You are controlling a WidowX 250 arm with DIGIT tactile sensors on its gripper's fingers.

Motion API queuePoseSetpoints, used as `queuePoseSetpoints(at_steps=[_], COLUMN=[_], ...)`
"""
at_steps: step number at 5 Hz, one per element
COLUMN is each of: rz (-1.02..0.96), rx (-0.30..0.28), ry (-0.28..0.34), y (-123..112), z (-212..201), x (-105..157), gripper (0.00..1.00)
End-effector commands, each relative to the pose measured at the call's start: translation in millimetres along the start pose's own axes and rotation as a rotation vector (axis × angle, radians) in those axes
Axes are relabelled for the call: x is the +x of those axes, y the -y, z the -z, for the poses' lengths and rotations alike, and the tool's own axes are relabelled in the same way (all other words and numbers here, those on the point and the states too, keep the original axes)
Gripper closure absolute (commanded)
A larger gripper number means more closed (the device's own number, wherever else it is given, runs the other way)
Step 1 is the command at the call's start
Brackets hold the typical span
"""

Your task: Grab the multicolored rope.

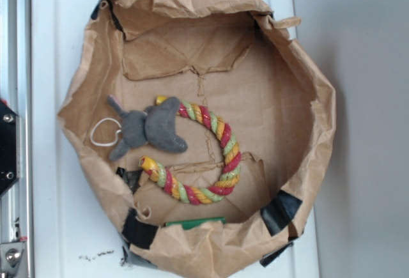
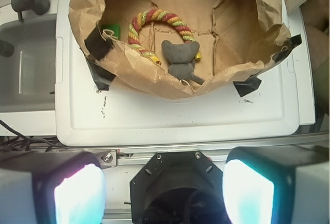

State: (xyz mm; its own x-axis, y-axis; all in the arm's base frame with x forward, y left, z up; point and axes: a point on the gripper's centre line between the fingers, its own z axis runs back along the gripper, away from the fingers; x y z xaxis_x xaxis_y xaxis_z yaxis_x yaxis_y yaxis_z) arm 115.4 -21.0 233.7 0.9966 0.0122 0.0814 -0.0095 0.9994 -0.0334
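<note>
Gripper [image 2: 164, 188] spread wide, both fingers [image 2: 77, 193] at the near edge of the wrist view, holding nothing, pulled back well apart from the brown paper bag [image 2: 129, 80]. Multicolored rope [image 1: 214, 156] lies C-shaped on the bag floor, its upper end touching the grey plush toy [image 1: 153, 128]. Bag sits on white tray [image 2: 180, 116].

– Where is the multicolored rope [image 1: 220, 139] lying?
– Flat on the brown paper floor, near the centre in the exterior view, curled like a C that opens leftward

– Its look?
– Thick and twisted, with red, yellow and pale green strands; the lower end shows a yellow tip

– And from the wrist view?
– The multicolored rope [image 2: 154, 18] arches upward there, both ends pointing down
</note>
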Motion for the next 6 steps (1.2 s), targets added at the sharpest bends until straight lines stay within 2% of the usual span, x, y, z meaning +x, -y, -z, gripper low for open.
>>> queuePoseSetpoints(at_steps=[1,2,3,6], rz=[-0.211,-0.363,-0.556,-0.556], rx=[-0.055,-0.127,-0.114,-0.114], ry=[0.08,0.138,0.153,0.153], y=[16,6,-11,-11], z=[16,31,49,49], x=[60,81,98,98], gripper=[0.0,0.0,0.0,0.0])
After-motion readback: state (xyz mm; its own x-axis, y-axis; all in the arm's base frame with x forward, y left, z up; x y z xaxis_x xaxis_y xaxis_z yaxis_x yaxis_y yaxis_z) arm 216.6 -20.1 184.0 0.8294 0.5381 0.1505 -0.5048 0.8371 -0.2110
